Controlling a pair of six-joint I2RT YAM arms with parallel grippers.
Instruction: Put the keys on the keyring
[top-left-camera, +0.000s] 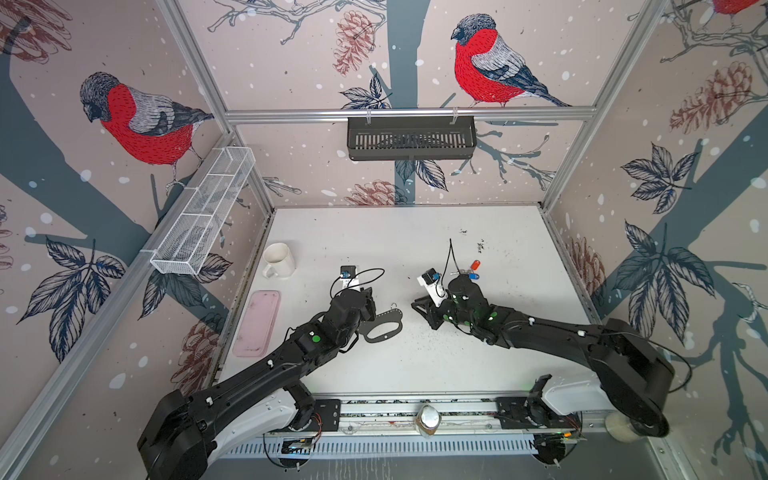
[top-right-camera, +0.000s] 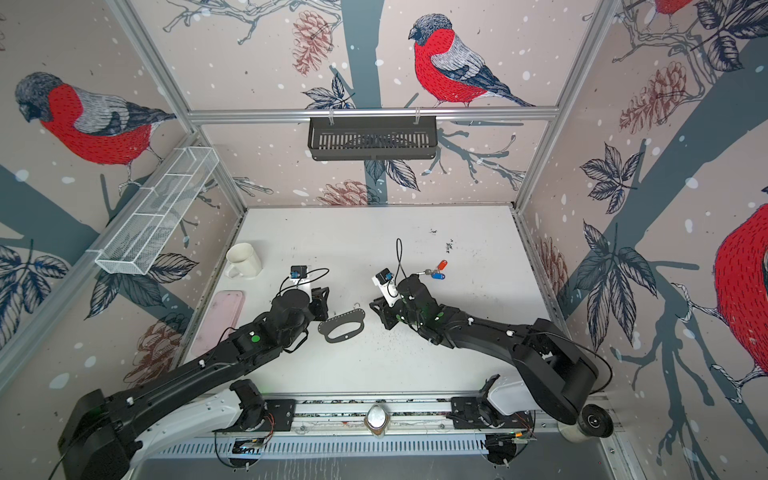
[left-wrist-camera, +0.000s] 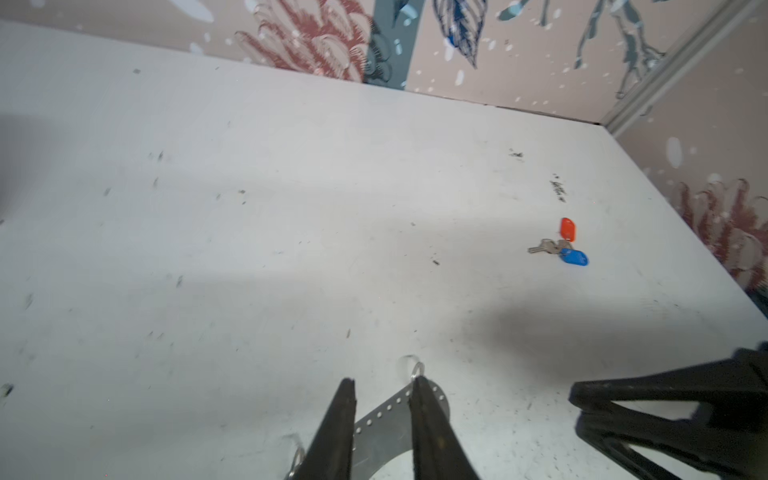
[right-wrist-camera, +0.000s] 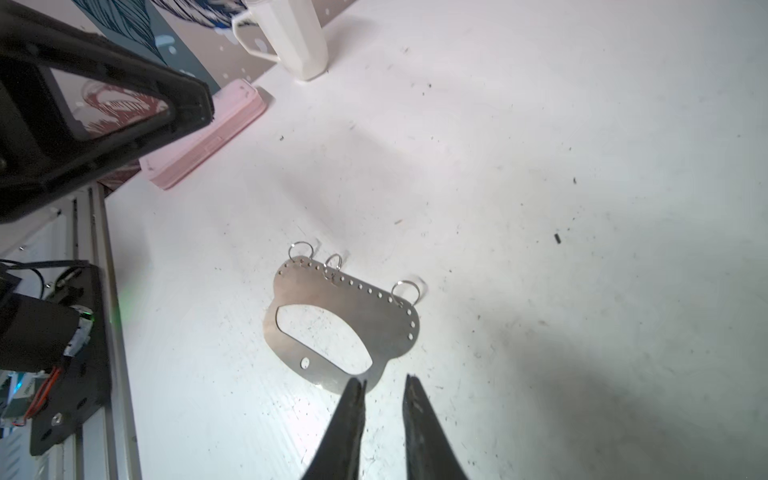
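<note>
Keyring (right-wrist-camera: 365, 305) partly under left pincer (left-wrist-camera: 382, 380), right pincer (right-wrist-camera: 385, 378) near, both slightly parted, seemingly empty

The keyring (top-left-camera: 388, 319) (right-wrist-camera: 353, 299), a flat grey metal plate with a long oval slot, lies flat near the middle of the white table (top-left-camera: 415, 365). Three small silver loops line its perforated 12 o'clock edge. The keys (top-left-camera: 461, 273) (left-wrist-camera: 548, 247), silver with one red and one blue oval tag, lie well apart at its 2 o'clock.

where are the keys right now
In both top views the keys lie on the white table, right of middle, just beyond the right arm, apart from the keyring.
</note>
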